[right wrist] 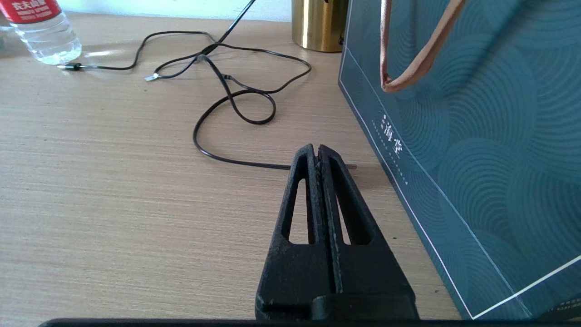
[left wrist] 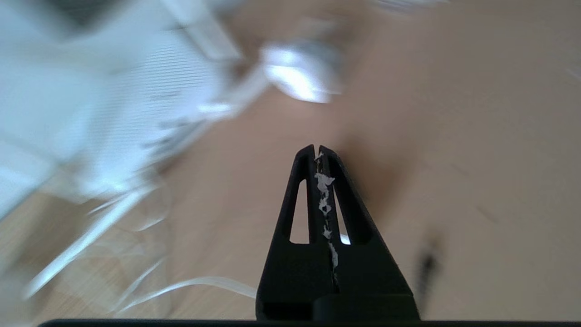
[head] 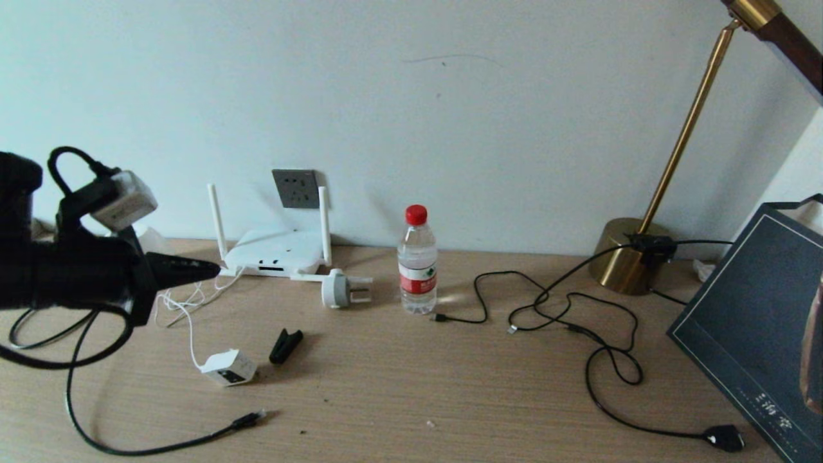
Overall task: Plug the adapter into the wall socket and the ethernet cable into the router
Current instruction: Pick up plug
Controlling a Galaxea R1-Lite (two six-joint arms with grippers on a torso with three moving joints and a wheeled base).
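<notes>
Left end effector [head: 209, 268], fingers pressed together and gripping nothing, is hovering above the surface [head: 450, 386], pointing at the router [head: 273, 254]. Adapter [head: 229, 368] is lying below it, nearer the viewer, well apart.

Soft even daylight, faint shadows on the desk [head: 450, 386], left wrist view heavily motion-blurred, other views sharp

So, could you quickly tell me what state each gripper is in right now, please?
Left gripper: shut, holding nothing, raised above the table near the router.
Right gripper: shut, holding nothing, low over the table beside the teal bag.
</notes>
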